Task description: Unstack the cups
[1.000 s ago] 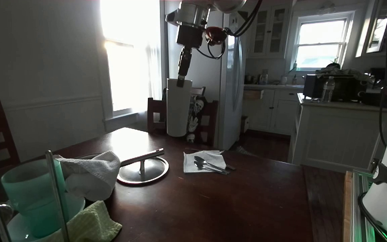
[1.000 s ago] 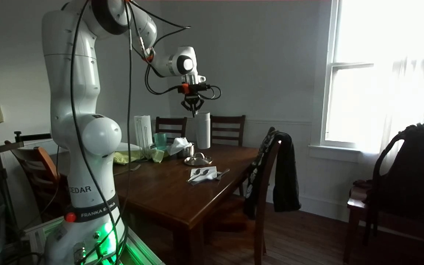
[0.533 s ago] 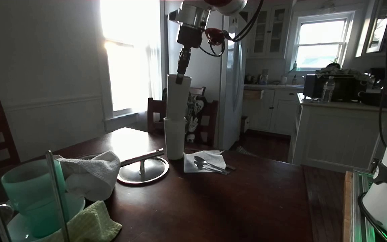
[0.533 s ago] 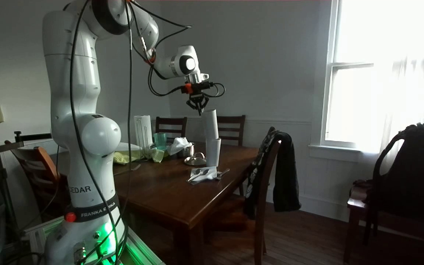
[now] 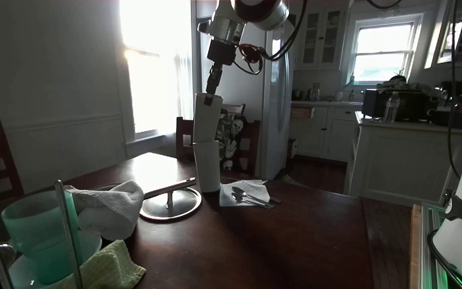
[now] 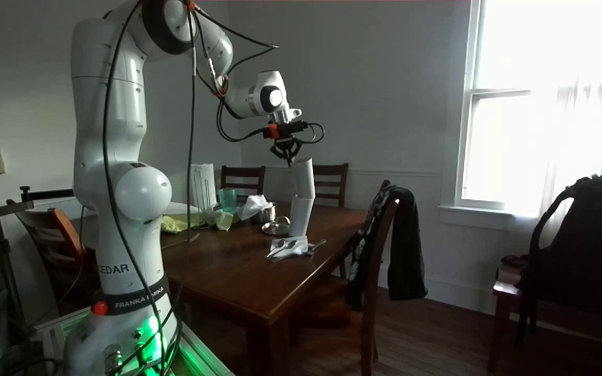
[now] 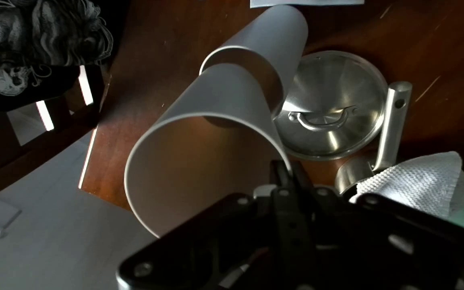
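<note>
Two tall white cups show in all views. My gripper [image 5: 209, 99] is shut on the rim of the upper white cup [image 5: 207, 122], one finger inside the wall and one outside, as the wrist view shows [image 7: 288, 173]. The upper cup [image 7: 224, 96] is tilted, mouth up. The lower white cup [image 5: 207, 166] is below it, tilted the opposite way, mouth up [image 7: 280, 36]. The upper cup's bottom overlaps the lower cup's mouth; how far it sits inside is hidden. The lower cup's base is at or just above the table [image 5: 279, 233]; I cannot tell if it touches.
A steel pot lid [image 5: 169, 206] lies close to the lower cup. A napkin [image 5: 231, 196] with spoons lies on its other side. A pot under a white cloth [image 5: 110, 216], a teal cup [image 5: 38, 233] and a yellow cloth [image 5: 110, 265] stand nearby. A chair [image 5: 251, 136] with skull-print fabric stands behind.
One second ago the cups were nested in my gripper above the table. The lower cup has slid down off the upper one and now leans differently. My gripper has lowered slightly in the last half second.
</note>
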